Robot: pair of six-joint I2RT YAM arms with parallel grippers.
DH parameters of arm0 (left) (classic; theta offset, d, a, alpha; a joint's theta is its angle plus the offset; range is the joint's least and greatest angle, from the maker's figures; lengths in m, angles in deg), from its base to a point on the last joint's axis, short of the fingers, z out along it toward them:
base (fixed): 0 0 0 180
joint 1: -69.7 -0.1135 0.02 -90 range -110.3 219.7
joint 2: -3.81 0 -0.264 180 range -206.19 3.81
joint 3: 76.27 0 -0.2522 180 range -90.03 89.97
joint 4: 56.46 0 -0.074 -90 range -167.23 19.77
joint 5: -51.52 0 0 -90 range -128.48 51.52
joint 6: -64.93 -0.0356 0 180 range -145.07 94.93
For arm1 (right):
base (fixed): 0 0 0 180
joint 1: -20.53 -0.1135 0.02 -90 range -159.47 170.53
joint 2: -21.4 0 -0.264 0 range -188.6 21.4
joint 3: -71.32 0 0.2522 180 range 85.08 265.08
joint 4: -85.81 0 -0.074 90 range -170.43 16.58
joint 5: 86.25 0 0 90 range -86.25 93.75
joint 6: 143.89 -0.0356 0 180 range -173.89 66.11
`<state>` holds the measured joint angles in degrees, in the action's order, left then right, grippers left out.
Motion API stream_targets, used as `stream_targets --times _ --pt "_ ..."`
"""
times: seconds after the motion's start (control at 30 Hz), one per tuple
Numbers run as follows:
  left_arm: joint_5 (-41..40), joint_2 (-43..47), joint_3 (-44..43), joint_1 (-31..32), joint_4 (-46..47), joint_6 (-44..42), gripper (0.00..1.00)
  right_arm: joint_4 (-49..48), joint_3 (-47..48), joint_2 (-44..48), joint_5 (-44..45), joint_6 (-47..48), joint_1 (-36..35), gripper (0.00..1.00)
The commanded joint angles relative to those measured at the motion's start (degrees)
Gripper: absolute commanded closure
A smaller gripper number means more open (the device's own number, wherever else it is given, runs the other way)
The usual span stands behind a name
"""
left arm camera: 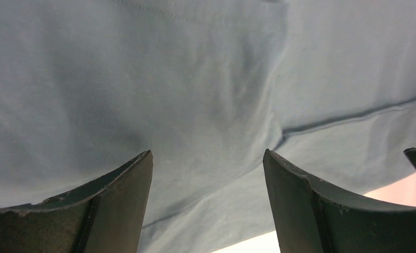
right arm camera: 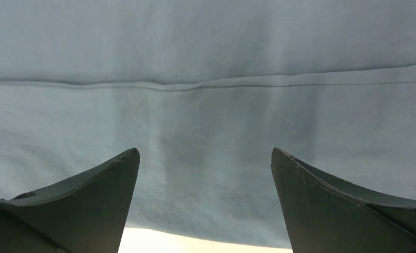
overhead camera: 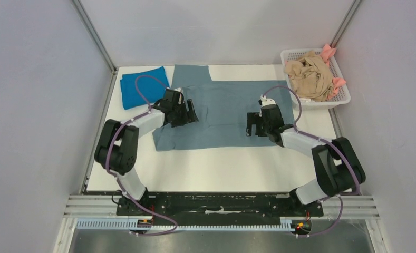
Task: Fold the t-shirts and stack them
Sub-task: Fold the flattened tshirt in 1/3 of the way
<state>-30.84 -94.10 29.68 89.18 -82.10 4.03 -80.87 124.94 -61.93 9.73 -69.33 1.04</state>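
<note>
Left hand [left arm camera: 207, 154] spread wide over grey-blue t-shirt [overhead camera: 224, 108], gripping nothing; right hand [right arm camera: 204, 151] likewise spread, empty, above same cloth. Fabric contact: cannot tell.

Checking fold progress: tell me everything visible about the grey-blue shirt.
The grey-blue shirt is soft matte cloth with stitched seams, lying flat and lightly creased across the middle of the table, one part reaching the far edge. The left end effector and right end effector, both open, hover over its sides; contact cannot be told.
</note>
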Motion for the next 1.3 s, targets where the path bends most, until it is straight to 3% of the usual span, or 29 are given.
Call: stream_targets --times 0.0,0.23,0.4,0.63,0.83,0.93,1.27 --pt "3.01 -5.29 -1.58 0.13 0.98 3.53 0.18 -2.11 2.75 -4.46 -1.48 1.06 -1.60 0.02" --pt "2.72 -1.60 7.55 2.63 2.12 5.30 0.17 -0.47 -10.04 1.68 -0.53 -1.61 -1.61 0.02" --pt "-2.55 6.83 16.01 9.04 0.49 8.49 0.17 5.51 -23.00 15.28 -1.89 -4.11 -1.61 0.02" --pt "-14.13 19.71 26.64 20.18 -6.27 18.43 0.17 18.31 -32.02 32.37 -5.79 -8.46 -1.78 0.02" --pt "-18.51 25.09 29.56 22.26 -9.24 21.21 0.16 27.05 -33.85 42.31 -9.66 -18.00 -2.97 0.02" --pt "-18.82 25.02 29.23 22.26 -8.12 20.13 0.16 33.63 -32.94 44.60 -7.57 -18.39 -3.04 0.02" --pt "-22.43 23.86 24.54 22.26 -9.50 18.02 0.15 42.04 -30.59 46.71 -13.83 -18.93 -4.33 0.02"
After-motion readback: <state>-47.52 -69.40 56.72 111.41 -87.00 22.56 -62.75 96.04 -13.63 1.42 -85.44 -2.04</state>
